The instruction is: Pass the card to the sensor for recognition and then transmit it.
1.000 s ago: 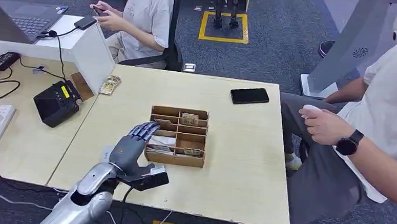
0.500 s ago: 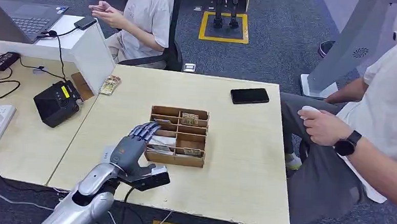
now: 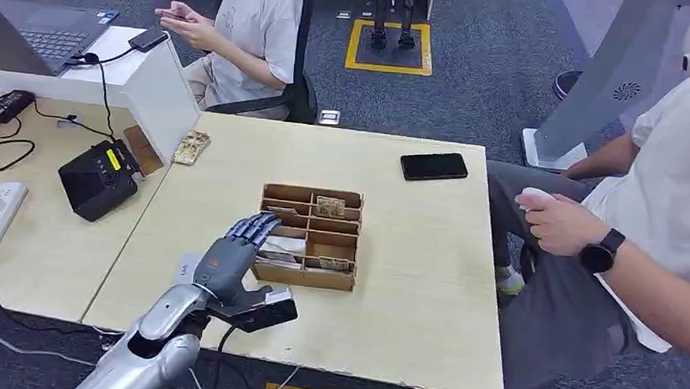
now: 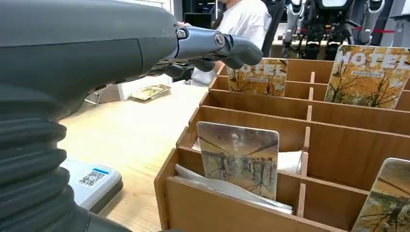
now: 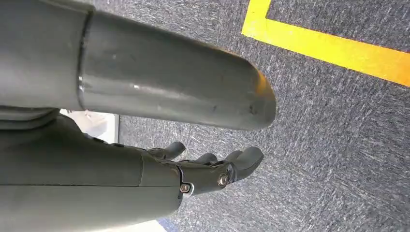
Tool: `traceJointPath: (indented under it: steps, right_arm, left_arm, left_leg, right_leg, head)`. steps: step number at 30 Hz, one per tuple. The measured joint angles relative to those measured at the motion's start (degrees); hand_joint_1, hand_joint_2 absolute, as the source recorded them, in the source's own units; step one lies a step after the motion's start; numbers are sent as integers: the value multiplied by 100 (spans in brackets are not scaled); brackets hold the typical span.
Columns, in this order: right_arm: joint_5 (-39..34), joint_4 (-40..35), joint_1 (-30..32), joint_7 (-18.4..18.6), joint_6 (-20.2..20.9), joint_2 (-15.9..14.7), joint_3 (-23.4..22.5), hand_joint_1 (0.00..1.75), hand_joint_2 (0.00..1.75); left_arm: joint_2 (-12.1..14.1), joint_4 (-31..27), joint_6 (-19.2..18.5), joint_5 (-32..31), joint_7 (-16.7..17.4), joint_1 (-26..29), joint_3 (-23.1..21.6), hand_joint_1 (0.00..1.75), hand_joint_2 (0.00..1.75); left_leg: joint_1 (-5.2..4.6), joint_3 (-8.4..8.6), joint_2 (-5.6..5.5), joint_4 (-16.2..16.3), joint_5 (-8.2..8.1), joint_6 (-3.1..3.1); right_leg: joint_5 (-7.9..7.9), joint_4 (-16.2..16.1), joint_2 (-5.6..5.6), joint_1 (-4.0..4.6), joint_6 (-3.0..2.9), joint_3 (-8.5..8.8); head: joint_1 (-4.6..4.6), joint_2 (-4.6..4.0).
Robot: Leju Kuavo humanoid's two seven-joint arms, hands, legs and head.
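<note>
Fingers of the left hand stretch flat and released over the 9 o'clock edge of the wooden divider box on the counter, holding nothing. A card stands upright in the near compartment below them. Right hand hangs loosely curled, empty.

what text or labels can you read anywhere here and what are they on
"HOTEL": on the large card standing in a far compartment of the wooden organizer.
A like heading on the smaller card: too blurred to read.
QR code and blue mark on the white device: too small to read.
</note>
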Motion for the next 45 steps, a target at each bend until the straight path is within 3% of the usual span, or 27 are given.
traceJointPath:
  steps: [15, 16, 19, 20, 45]
  right_arm:
    - [0, 0, 0, -4, -2, 0, 24, 0, 0]
    - [0, 0, 0, -5, -2, 0, 24, 0, 0]
    - [0, 0, 0, -9, -2, 0, 26, 0, 0]
    - [0, 0, 0, -9, -2, 0, 26, 0, 0]
    - [0, 0, -1, -11, -11, 0, 28, 0, 0]
  left_arm:
    - [-50, 160, 2, -35, 0, 3, 2, 0, 175]
    - [-55, 162, 2, -35, 0, 4, 2, 45, 175]
    - [-70, 175, 2, -33, 0, 4, 2, 45, 175]
    - [-72, 183, 0, -33, -2, 4, 2, 175, 175]
    - [-87, 212, -26, 107, -59, 1, 4, 175, 175]
  left_leg:
    - [0, 0, 0, 0, 0, 0]
    - [0, 0, 0, 0, 0, 0]
    - [0, 0, 0, 0, 0, 0]
    - [0, 0, 0, 0, 0, 0]
    - [0, 0, -1, 0, 0, 0]
  right_leg:
    - [0, 0, 0, 0, 0, 0]
    - [0, 0, 0, 0, 0, 0]
    - [0, 0, 0, 0, 0, 0]
    - [0, 0, 0, 0, 0, 0]
    - [0, 0, 0, 0, 0, 1]
  head:
    - [2, 0]
    - [2, 0]
    - [2, 0]
    - [2, 0]
    - [2, 0]
